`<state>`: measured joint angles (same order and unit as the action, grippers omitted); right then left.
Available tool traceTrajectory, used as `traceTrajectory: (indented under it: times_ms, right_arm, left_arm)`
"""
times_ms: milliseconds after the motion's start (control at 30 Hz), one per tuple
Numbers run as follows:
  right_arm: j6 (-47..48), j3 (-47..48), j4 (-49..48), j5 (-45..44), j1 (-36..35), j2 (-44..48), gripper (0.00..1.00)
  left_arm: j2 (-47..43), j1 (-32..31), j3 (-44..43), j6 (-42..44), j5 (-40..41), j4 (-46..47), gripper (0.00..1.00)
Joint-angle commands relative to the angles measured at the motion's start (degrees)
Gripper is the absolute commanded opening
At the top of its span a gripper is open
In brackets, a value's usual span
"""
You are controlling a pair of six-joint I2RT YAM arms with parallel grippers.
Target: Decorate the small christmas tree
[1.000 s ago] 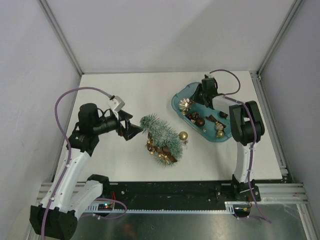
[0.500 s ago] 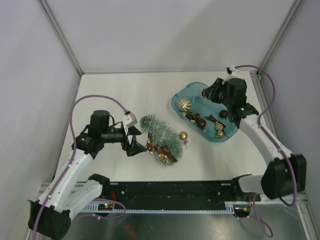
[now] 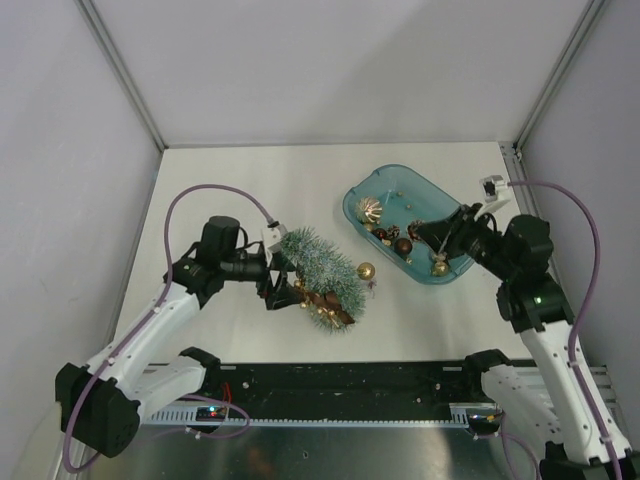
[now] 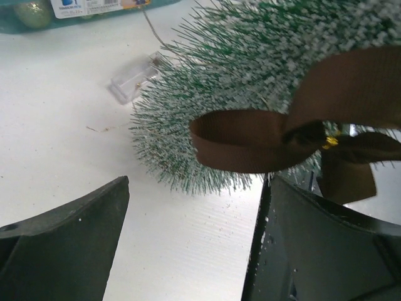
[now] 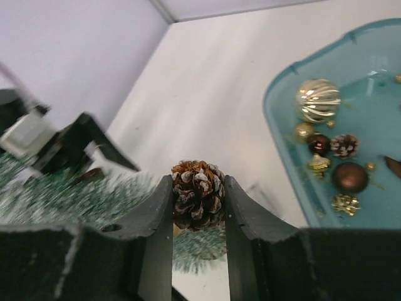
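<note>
From my seat, the small christmas tree (image 3: 322, 277) sits mid-counter, nearer the front rail than the back wall, and looks to be lying on its side with its tip toward the far left. The widest open stretch of the counter (image 3: 250, 180) is the whole back strip behind the tree, and there is more bare surface in front of the tray. On the right the teal tray (image 3: 352, 205) reaches almost to the counter's right edge, so there is little room there. Between tree and tray the gap is narrow, and one gold ball (image 3: 366, 270) lies in it, just beside the bristles.

My left claw (image 4: 195, 188) is released, its jaws spread wide and empty, with the tree's lower bristles and one brown ribbon bow (image 4: 263, 141) just ahead of them. My right claw (image 5: 198, 210) is clenched on one frosted pinecone (image 5: 198, 193), hanging over the tray's near side.

Counted in the tray: one ribbed gold ball, one more pinecone, two dark brown baubles, and several small gold pieces I cannot number surely.
</note>
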<state>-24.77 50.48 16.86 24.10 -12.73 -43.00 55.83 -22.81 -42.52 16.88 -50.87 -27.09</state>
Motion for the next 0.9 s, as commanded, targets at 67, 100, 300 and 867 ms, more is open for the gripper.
traceTrajectory:
  times_ms: [67,100,300,867]
  right_arm:
    - [-1.2,-0.6,1.9,13.5,0.5,6.3,0.29]
    - [-1.2,-0.6,1.7,14.9,0.4,6.8,0.29]
    - [-1.0,-0.6,0.8,20.8,0.4,8.4,0.28]
    - [-2.1,-0.6,-1.5,27.0,-0.8,8.2,0.28]
  left_arm:
    - [1.6,-1.2,1.4,-8.1,4.7,13.1,1.00]
    - [1.7,-1.2,1.7,-9.5,5.7,14.7,1.00]
    - [1.9,-1.3,3.3,-14.2,9.8,20.2,1.00]
    - [2.8,-1.2,5.1,-20.2,14.8,30.5,1.00]
